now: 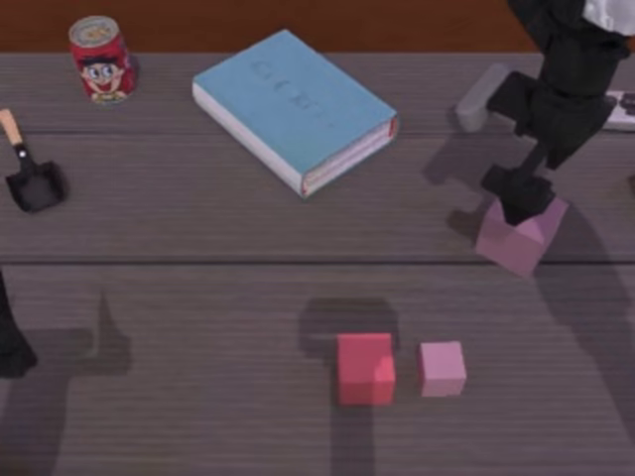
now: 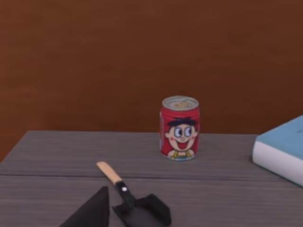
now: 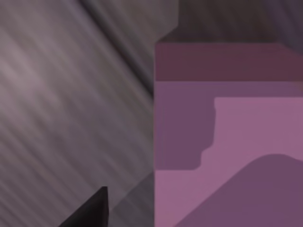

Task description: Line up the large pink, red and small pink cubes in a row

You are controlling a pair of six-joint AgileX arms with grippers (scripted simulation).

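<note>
Cubes of three sizes sit on the grey plank table (image 1: 198, 317). The large pink cube (image 1: 531, 238), plain matte mauve and clearly the biggest, stands toward three o'clock on the table, turned so one corner faces the near edge; in the right wrist view its flat pink faces (image 3: 227, 142) fill much of the frame, crossed by shadow. The right gripper (image 1: 519, 201) is still above this cube, its dark fingers clear of the cube's upper face at the eleven o'clock side, but whether they are spread or closed I cannot tell from any view. The red cube (image 1: 365, 368), plain coral and mid-sized, lies near the table's six o'clock edge. The small pink cube (image 1: 443, 368), pale and a little smaller than the red one, sits just beside it at its three o'clock, a narrow gap between them. Both are well apart from the large pink cube, which lies at about two o'clock from them. A blue book (image 1: 295, 109) rests at twelve o'clock, a red printed can (image 1: 101, 59) and a small black shovel (image 1: 33, 178) toward ten o'clock. The left arm (image 1: 12, 342) is parked at the nine o'clock edge, its wrist camera facing the can (image 2: 180, 127).
</note>
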